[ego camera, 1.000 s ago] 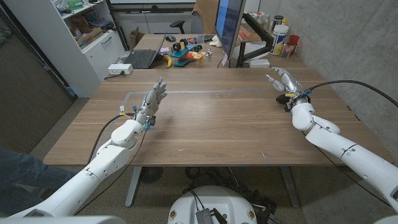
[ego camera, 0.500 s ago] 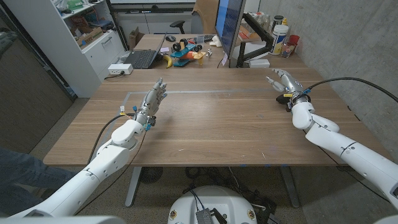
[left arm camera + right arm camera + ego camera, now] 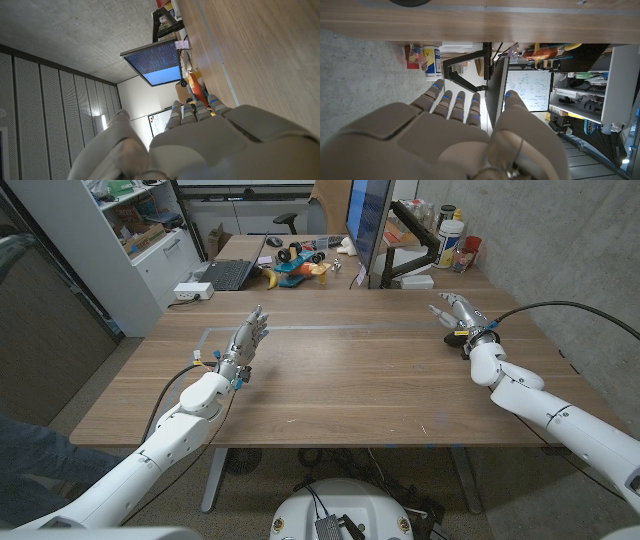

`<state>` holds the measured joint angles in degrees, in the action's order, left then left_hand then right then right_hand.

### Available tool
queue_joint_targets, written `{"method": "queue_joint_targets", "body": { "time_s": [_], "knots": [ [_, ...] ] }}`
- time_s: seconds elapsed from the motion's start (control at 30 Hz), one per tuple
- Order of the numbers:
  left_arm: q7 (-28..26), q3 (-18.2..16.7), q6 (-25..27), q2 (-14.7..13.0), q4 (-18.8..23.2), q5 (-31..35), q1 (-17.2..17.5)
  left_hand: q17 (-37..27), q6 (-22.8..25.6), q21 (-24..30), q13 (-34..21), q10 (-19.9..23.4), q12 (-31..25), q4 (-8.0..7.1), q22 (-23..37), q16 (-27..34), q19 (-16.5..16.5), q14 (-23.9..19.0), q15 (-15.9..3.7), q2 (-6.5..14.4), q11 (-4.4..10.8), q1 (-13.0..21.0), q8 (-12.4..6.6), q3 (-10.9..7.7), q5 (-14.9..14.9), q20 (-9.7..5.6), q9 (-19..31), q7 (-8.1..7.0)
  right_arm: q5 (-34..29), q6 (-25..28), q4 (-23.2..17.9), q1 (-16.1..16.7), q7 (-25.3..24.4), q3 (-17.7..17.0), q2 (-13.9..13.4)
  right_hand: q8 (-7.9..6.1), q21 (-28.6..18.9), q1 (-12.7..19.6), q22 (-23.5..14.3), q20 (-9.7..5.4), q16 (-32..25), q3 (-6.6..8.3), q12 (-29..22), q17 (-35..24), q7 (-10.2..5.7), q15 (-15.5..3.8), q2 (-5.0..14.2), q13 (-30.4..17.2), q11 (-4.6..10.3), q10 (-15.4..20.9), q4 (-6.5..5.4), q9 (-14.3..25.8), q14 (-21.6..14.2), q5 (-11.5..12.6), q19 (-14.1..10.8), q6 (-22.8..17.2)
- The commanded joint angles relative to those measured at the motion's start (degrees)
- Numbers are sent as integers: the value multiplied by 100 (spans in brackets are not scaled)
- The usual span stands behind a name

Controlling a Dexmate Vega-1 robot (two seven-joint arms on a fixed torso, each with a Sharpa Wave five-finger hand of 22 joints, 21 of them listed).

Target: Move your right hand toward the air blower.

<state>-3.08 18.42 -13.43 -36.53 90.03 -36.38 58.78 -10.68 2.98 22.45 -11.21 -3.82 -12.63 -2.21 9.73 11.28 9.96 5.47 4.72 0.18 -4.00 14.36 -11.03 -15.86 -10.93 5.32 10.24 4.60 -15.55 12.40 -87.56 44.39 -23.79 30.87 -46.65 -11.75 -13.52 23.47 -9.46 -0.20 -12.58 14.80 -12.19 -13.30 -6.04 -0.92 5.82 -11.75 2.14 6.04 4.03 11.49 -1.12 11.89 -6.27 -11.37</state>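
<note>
Above the wooden table (image 3: pixel 340 380) are both arms, which enter from the near corners.

Right hand (image 3: pixel 459 314): positioned near the far right part of the table, fingers extended and slightly spread, holding nothing. The right wrist view shows its fingers (image 3: pixel 451 106) straight and apart, thumb set off to one side.

Blower (image 3: pixel 465 345): a small dark object on the table just beside the right wrist, on the side toward the table's middle. It is partly hidden by the wrist, so contact cannot be determined. In the right wrist view a dark rounded shape (image 3: pixel 410 2) on the wood at the frame edge may be the same item.

Left hand (image 3: pixel 245 345): stands on edge over the left part of the table, fingers straight and close together, holding nothing, well apart from the blower.

Grey tape line (image 3: pixel 330 327) runs across the table between the hands. Behind the table: laptop (image 3: pixel 228 273), monitor (image 3: pixel 362 220), coloured toys (image 3: pixel 297 264), white bottle (image 3: pixel 452 228).
</note>
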Motion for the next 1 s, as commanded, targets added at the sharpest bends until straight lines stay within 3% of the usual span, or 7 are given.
{"method": "queue_joint_targets", "body": {
  "time_s": [0.03, 1.0],
  "knots": [
    [-6, -31, -6, 0, -30, -43, 28, -3, 60, -24, -6, 57, -1, 35, 32, 9, -11, -12, -10, 61, -1, 18, -25, 3, 6, 35, 14, 16, -41, 196, 23, -74, 114, 63, -65, -23, 17, -78, -25, 14, 14, 18, -8, -16, -10, 12, -6, -15, 17, 71, 17, -3, -4, 25, -13, -82],
    [73, -37, 90, -130, 161, -69, 83, -3, 109, -79, -7, 61, 6, 57, 34, 4, -50, -21, 8, 78, -48, 18, -22, 5, 8, 91, 15, 19, 82, 781, -123, -22, 308, 77, -190, -19, 71, -113, -26, 66, 19, 26, -10, -5, -28, 16, 7, -19, 19, 113, 17, -2, 9, 36, -41, -107]
  ]
}}
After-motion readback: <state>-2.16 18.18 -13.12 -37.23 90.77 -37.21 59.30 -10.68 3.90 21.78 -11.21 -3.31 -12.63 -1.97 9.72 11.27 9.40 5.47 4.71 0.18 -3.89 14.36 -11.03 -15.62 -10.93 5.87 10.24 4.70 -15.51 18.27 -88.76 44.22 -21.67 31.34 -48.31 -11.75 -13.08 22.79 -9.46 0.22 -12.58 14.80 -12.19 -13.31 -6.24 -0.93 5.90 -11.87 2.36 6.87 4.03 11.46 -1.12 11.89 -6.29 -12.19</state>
